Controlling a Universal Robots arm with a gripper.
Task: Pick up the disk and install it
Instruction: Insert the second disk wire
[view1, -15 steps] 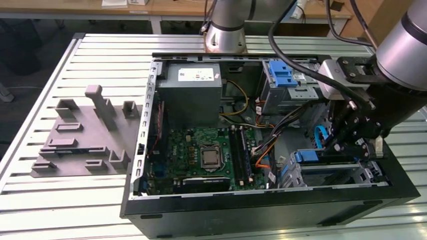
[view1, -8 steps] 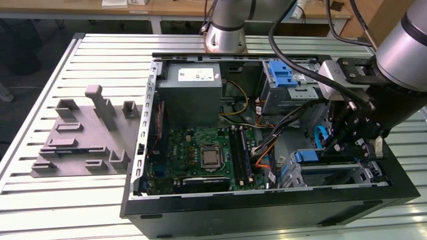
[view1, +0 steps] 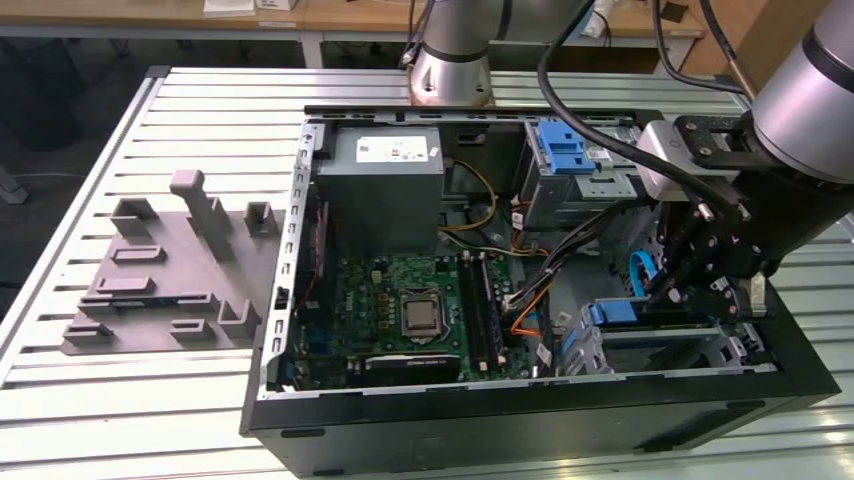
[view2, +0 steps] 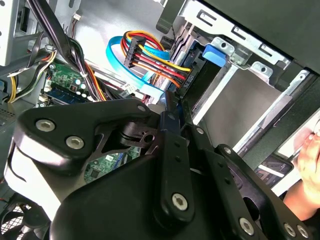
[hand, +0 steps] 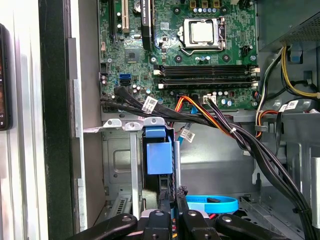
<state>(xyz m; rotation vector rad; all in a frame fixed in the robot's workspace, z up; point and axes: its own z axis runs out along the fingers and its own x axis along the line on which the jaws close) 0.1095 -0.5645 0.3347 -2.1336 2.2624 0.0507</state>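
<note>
- Blue-framed, the disk (hand: 159, 157) stands on edge in the case's drive bay (hand: 120, 165), right ahead of your fingertips.
- Your gripper (hand: 171, 207) has its fingers (hand: 164, 202) drawn narrow, pinching the disk's near edge.
- A blue cable (hand: 212, 204) loops just beside the fingers.

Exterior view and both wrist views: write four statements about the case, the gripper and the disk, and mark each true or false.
1. The computer case lies open on the slatted table. True.
2. The gripper hangs outside the case, over the table. False: it is down inside the case, shut on the blue edge of the disk at the drive cage.
3. A cooler covers the processor. False: the chip sits bare in its socket.
4. A flat blue cable lies inside the case near the disk. True.
</note>
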